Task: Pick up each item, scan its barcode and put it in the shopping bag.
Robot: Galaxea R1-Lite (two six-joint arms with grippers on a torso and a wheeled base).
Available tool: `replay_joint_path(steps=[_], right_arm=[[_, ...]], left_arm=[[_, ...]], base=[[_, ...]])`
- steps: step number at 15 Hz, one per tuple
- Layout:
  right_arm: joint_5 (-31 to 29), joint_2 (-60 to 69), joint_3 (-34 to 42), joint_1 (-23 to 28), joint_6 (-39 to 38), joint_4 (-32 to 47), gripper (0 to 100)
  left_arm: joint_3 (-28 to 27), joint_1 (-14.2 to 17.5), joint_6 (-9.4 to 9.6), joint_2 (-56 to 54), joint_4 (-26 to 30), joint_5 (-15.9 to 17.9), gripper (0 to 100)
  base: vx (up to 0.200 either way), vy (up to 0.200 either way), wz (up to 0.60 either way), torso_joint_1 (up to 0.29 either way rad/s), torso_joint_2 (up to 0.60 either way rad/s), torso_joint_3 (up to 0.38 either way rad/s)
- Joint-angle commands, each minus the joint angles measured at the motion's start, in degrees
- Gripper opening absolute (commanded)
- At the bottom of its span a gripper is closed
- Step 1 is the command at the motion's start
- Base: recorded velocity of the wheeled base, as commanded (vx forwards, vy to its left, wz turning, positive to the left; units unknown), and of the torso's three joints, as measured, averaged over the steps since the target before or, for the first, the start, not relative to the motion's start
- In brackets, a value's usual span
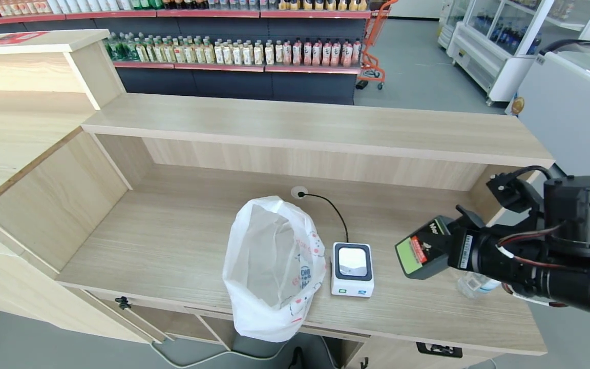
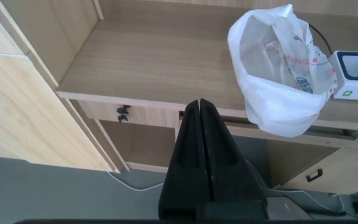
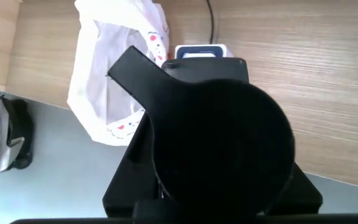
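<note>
My right gripper [image 1: 448, 242] is shut on a dark box [image 1: 420, 252] with a green face and a red label. It holds the box above the counter, a little right of the white barcode scanner [image 1: 352, 269]. In the right wrist view the box [image 3: 219, 143] hides the fingers, with the scanner [image 3: 199, 52] beyond it. An open white shopping bag [image 1: 274, 266] stands left of the scanner at the counter's front edge. My left gripper [image 2: 199, 111] is shut on nothing, high above the counter's level, with the bag [image 2: 278, 68] and the scanner [image 2: 357, 74] off to one side.
A clear plastic bottle [image 1: 473, 283] lies on the counter under my right arm. The scanner's black cable [image 1: 333, 211] runs to a hole in the wooden counter [image 1: 172, 241]. A raised shelf [image 1: 315, 128] borders the back, and a side wall [image 1: 54, 205] stands on the left.
</note>
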State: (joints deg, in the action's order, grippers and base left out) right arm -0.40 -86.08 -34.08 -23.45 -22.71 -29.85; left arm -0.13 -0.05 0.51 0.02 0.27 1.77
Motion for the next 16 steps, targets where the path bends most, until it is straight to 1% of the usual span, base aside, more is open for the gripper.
replay_joint_path(steps=[1, 8, 16], right_arm=[[0.05, -7.09, -2.65, -0.19, -0.05, -0.99, 0], [0.14, -17.72, -9.07, -0.89, 0.39, -3.98, 0], [-0.13, -24.84, -9.95, -3.35, 0.3, -8.64, 0]], left_arm=[[0.05, 0.05, 0.02, 0.06, 0.0, -0.01, 0], [0.05, 0.05, 0.02, 0.06, 0.0, -0.01, 0], [0.05, 0.05, 0.02, 0.06, -0.09, 0.08, 0]], base=[[0.0, 0.0, 0.0, 0.0, 0.0, 0.0], [0.0, 0.0, 0.0, 0.0, 0.0, 0.0], [0.0, 0.0, 0.0, 0.0, 0.0, 0.0]])
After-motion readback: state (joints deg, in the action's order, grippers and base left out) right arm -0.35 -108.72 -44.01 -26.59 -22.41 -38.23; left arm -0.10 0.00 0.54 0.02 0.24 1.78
